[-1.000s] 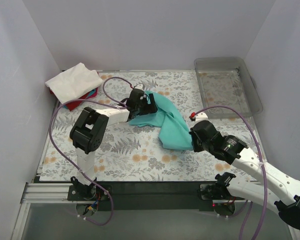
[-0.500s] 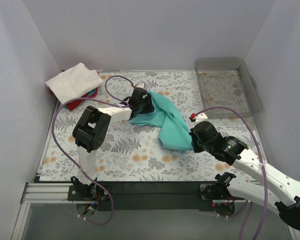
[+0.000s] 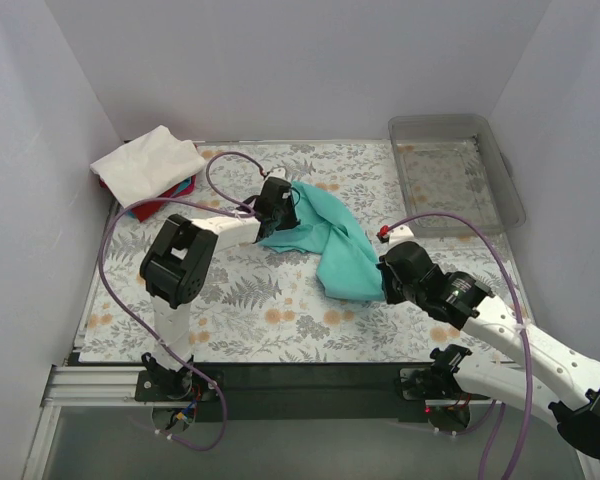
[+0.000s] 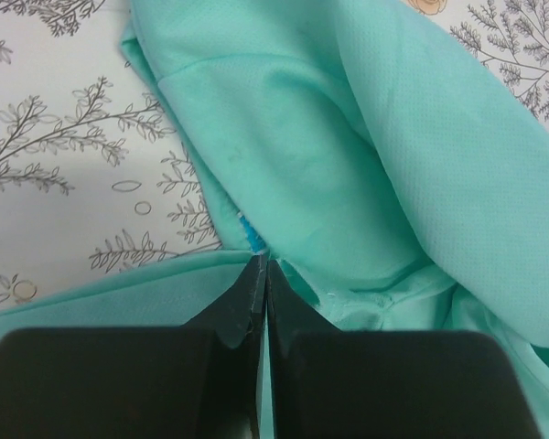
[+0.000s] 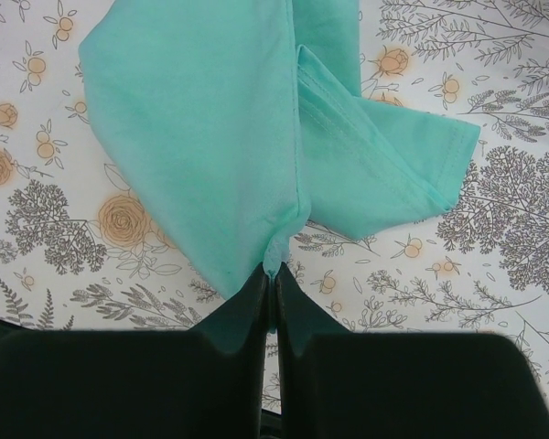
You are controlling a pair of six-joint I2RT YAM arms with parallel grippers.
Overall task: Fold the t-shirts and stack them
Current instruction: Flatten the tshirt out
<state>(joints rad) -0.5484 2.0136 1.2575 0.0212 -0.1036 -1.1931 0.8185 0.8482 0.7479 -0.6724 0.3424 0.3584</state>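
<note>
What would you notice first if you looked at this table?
A bright teal shirt lies crumpled in the middle of the flowery table. The left claw pinches its far end and the right claw pinches its near end. A white shirt tops a pile in the far left corner, and a clear grey tray sits far right.

Left hand (image 4: pixel 259 274) pinched on teal t-shirt (image 4: pixel 348 174), floral table (image 4: pixel 64 165)

From above, the white t-shirt (image 3: pixel 148 163) hides most of the far-left stack; only slivers of a red t-shirt (image 3: pixel 152 209) and a blue t-shirt (image 3: pixel 187 186) show. The teal t-shirt (image 4: pixel 348 165) runs off the left wrist view's top and right edges. The near right corner cuts off the right arm (image 3: pixel 580 400).
</note>
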